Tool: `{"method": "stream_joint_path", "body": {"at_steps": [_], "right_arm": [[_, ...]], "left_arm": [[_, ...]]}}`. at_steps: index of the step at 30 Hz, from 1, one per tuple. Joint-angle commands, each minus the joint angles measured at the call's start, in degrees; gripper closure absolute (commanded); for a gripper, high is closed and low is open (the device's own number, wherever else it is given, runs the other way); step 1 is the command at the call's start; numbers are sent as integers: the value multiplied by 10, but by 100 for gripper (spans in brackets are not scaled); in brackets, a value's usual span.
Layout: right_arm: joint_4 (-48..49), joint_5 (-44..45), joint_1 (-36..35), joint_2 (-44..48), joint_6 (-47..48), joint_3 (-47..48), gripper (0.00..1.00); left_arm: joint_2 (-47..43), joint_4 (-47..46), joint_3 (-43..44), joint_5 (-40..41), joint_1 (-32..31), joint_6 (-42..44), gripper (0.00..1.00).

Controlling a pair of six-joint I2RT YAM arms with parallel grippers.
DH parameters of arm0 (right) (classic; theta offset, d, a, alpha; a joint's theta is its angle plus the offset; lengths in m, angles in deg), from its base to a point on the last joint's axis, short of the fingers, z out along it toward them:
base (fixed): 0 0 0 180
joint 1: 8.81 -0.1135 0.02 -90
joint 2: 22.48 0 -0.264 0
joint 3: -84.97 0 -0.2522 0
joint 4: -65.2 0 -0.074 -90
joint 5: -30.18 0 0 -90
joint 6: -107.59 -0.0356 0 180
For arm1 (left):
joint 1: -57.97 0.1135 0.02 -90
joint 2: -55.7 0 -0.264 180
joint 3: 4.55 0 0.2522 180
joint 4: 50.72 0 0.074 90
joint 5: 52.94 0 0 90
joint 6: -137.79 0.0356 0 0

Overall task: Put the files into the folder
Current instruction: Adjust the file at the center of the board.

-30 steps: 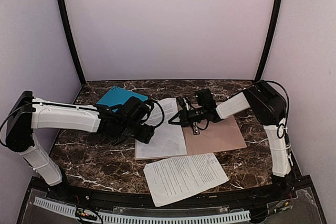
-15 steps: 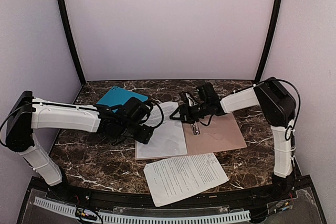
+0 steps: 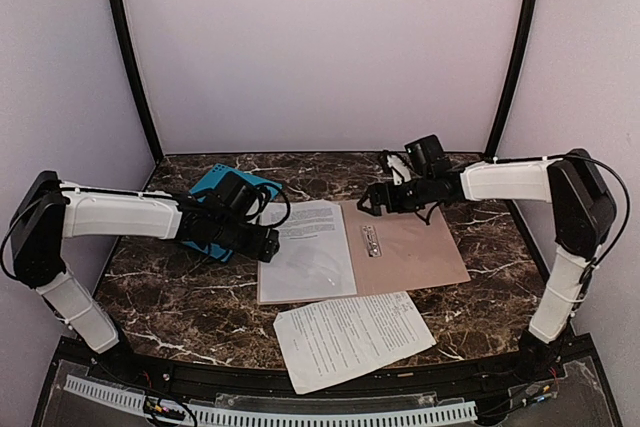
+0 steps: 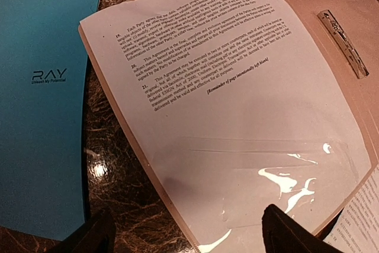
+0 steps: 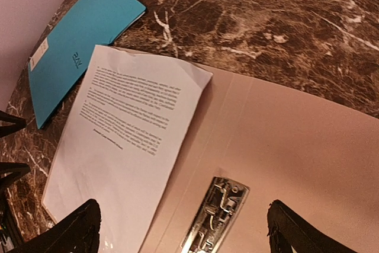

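The folder (image 3: pixel 415 252) lies open and flat mid-table, its metal clip (image 3: pixel 370 240) near the spine. One of the files (image 3: pixel 305 252), a printed sheet, rests on the folder's left half. Another sheet (image 3: pixel 350 335) lies in front of the folder. My left gripper (image 3: pixel 266 243) hovers open at the sheet's left edge, holding nothing. In the left wrist view the gripper (image 4: pixel 189 238) straddles the folder's edge (image 4: pixel 148 164) and the sheet (image 4: pixel 207 87). My right gripper (image 3: pixel 370 203) hangs open above the folder's far edge. In the right wrist view the gripper (image 5: pixel 186 232) frames the clip (image 5: pixel 216 217) below, apart from it.
A teal folder (image 3: pixel 212 185) lies at the back left, partly under my left arm, also seen as the teal folder (image 5: pixel 77 51) from the right wrist. Dark marble table (image 3: pixel 480 307) with a raised black rail along the near edge. Walls close in on three sides.
The right gripper opened and drew back up and to the right, away from the clip. The left gripper widened and slid a little left. The sheet now lies flat on the folder.
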Motion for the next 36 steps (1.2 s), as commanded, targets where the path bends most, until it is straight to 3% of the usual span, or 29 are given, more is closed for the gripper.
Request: {"method": "stream_joint_path", "body": {"at_steps": [1,9,13,21,29,36], "right_arm": [[-46,59,33,32,32,-60,5],[-36,15,46,97,-9,-155,4],[-62,24,-2,147,-17,-193,4],[-109,31,-121,220,-52,-239,10],[-91,44,-224,209,-82,-279,14],[-62,54,-256,169,-105,-303,15]], "left_arm": [[8,-8,-10,-58,18,-10,14],[16,-5,-23,-134,34,-13,17],[-28,-50,-75,-181,15,2,20],[-48,14,-98,-170,-70,25,26],[-43,24,-121,-196,-111,2,32],[-30,15,-129,-214,-129,-4,35]]}}
